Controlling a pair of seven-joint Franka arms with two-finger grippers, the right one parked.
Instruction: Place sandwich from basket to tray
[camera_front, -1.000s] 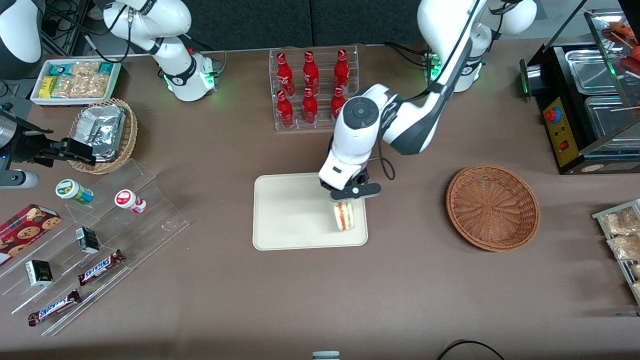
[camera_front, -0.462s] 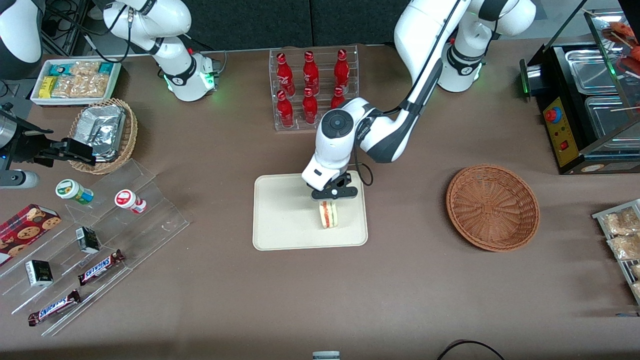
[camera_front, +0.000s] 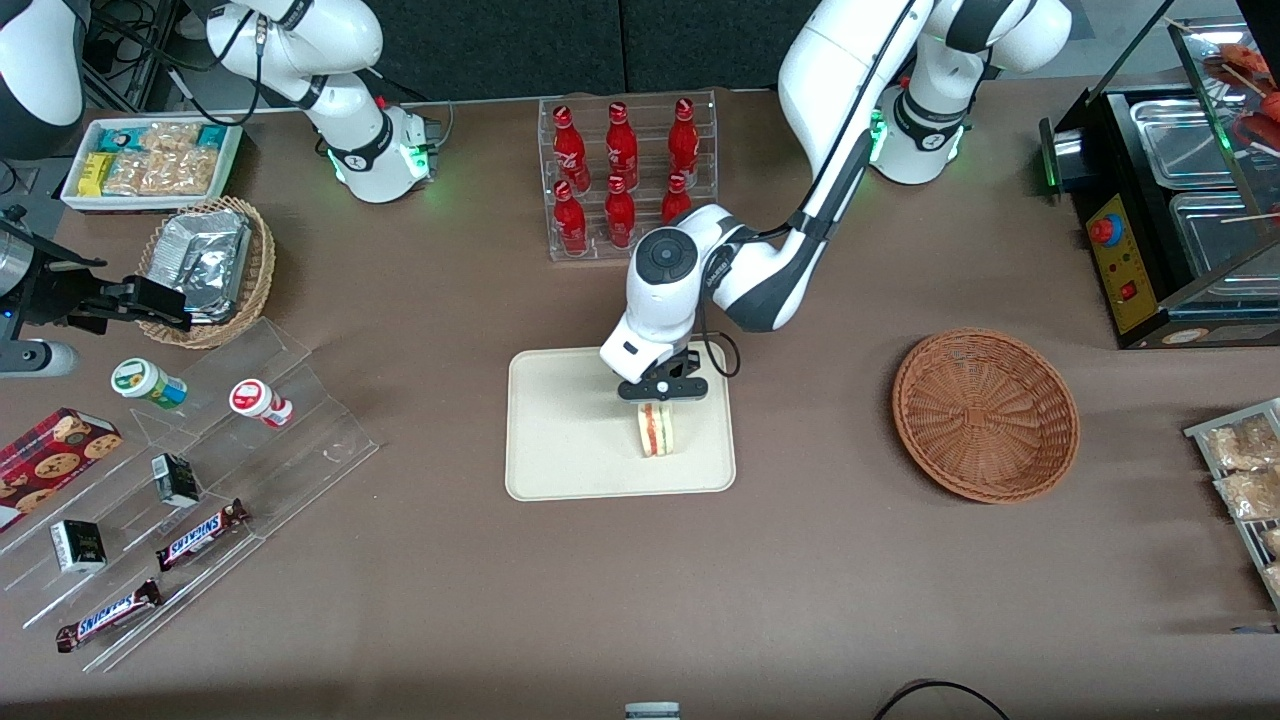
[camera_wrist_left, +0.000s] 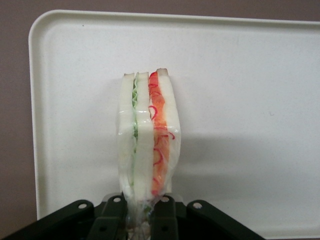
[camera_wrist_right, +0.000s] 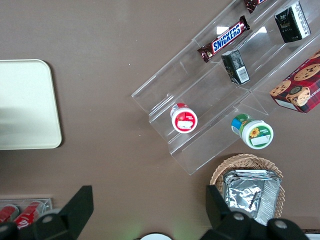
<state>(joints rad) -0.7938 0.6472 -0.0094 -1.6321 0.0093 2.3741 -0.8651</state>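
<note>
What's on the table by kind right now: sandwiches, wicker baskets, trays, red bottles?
Sandwiches: 1, the sandwich on the tray, held by the left arm's tool
Wicker baskets: 2, the basket and a tan basket
Trays: 1, the tray
Red bottles: 6
Total: 10

The clearest wording is "SNICKERS", printed in blue on white along the brown wrappers of the chocolate bars lying on the clear acrylic stepped display: one bar (camera_front: 203, 534) on a step farther from the front camera, another (camera_front: 108, 615) on the step nearest it (the right wrist view shows the same name on a bar (camera_wrist_right: 223, 39)). The red bottles (camera_front: 621, 150) in the clear rack carry a white script logo too small to read. The two round lidded cups, the small dark cartons and the red cookie box (camera_front: 52, 458) bear labels whose words cannot be read.
</note>
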